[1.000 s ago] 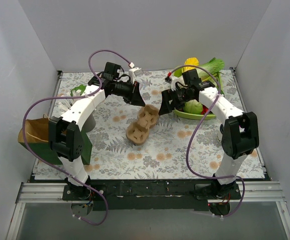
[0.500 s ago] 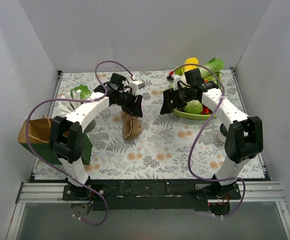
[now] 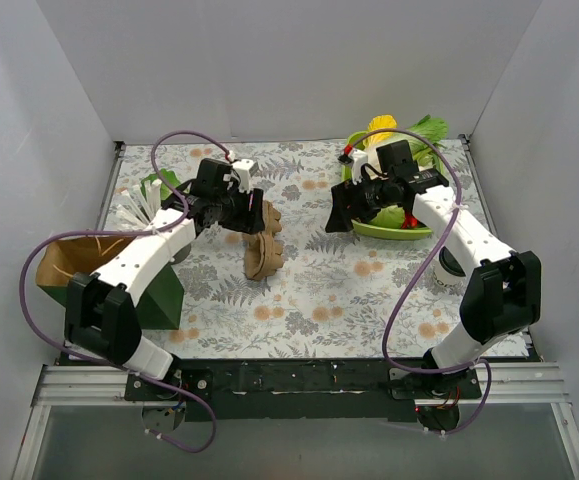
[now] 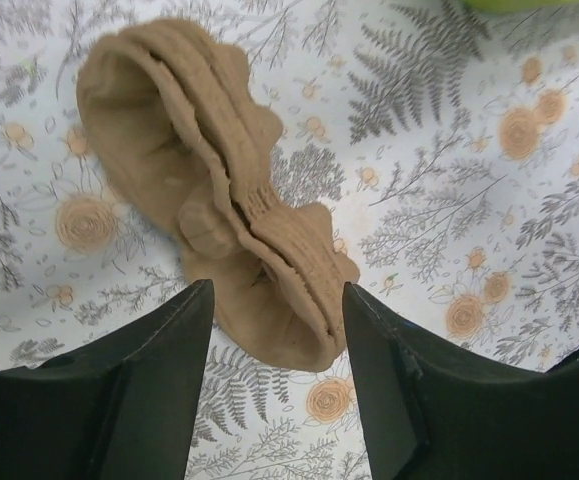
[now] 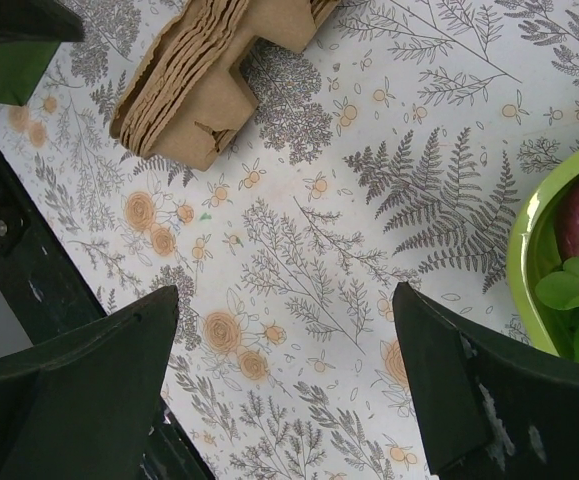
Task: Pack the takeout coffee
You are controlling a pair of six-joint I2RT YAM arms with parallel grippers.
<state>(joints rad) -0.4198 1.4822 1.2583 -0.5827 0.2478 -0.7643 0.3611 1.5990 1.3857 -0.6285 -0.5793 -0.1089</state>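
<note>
The brown cardboard carrier (image 3: 264,250) lies folded on its side on the flowered cloth, left of middle. My left gripper (image 3: 258,221) hovers at its far end, open. In the left wrist view the carrier's (image 4: 199,180) near tip sits between the spread fingers of the left gripper (image 4: 276,290) without touching them. My right gripper (image 3: 337,214) hangs open over bare cloth beside the green bowl, and nothing is between the fingers of the right gripper (image 5: 285,295). The takeout coffee (image 3: 452,264) shows as a small white cup at the right, partly hidden behind my right forearm.
A green bowl (image 3: 369,228) of vegetables stands at the back right; its rim (image 5: 529,240) edges the right wrist view. A grey cup of white utensils (image 3: 141,205) stands back left. An open paper bag (image 3: 64,262), brown inside and green outside (image 3: 164,295), sits at the left edge.
My left gripper has opened and let go of the carrier, which moved left and now lies folded on its side. The left arm swung left; the right gripper drew slightly back.
</note>
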